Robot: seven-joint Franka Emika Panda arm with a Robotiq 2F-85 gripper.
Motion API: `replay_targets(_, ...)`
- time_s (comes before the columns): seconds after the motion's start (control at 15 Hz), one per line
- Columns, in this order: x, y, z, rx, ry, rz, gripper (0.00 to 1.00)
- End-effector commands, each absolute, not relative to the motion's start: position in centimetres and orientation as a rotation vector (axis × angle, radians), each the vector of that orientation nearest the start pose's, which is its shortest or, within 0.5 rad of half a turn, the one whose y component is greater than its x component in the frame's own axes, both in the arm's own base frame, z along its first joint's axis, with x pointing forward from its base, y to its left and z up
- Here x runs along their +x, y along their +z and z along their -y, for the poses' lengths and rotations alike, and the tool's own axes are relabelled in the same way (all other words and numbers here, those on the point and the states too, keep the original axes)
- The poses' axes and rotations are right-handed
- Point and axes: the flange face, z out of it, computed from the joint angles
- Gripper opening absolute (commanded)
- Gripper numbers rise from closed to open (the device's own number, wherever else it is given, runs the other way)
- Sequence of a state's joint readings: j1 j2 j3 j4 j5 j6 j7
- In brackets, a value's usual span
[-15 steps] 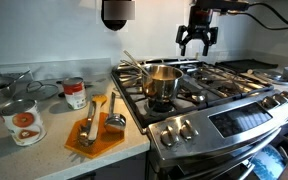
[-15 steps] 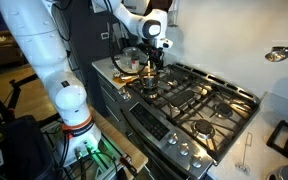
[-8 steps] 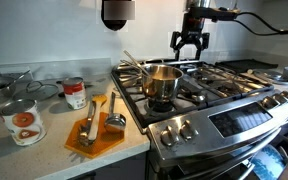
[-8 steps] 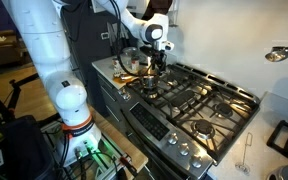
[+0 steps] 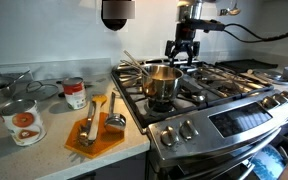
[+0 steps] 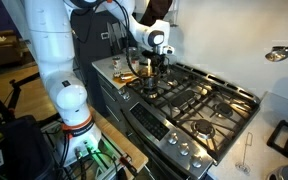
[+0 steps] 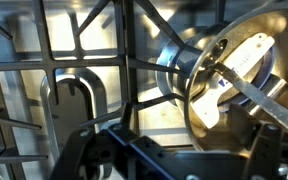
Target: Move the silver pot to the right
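The silver pot (image 5: 162,84) stands upright on the front burner at the counter end of a stainless gas stove (image 5: 234,118). A pale utensil (image 7: 240,66) lies inside it, with its handle leaning out over the rim. Black cast-iron grates (image 5: 216,82) carry the pot and run on across the other burners, their raised bars lying just beside its base. A row of knobs (image 5: 180,130) lines the stove's front edge. The gripper (image 5: 181,62) hangs over the back rim of the pot without touching it, jaws spread wide with nothing between them; the wrist view shows the pot's rim in line with the gap. Beside the stove is a pale counter (image 5: 49,150) under a plain light wall. On it lie an orange cutting board (image 5: 96,140) bearing a metal tool (image 5: 115,114), and two cans (image 5: 22,122) further back. In an exterior view a ladle (image 6: 279,52) hangs on the wall past the stove's far end.
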State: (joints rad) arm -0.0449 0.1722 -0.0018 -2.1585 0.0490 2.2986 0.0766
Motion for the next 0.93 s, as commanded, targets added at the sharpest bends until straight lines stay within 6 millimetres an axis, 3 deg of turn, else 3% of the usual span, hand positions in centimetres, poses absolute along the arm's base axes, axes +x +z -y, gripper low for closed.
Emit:
replay_targets(0.0, 56.85, 30.05, 1.81, -3.073, 0.044, -0.152, 0.65)
replay_targets(0.53, 57.71, 29.25, 1.92, -3.058, 0.057, -0.073, 0.03)
replay_targets(0.87, 57.37, 29.72, 2.36, -3.031, 0.053, -0.028, 0.02)
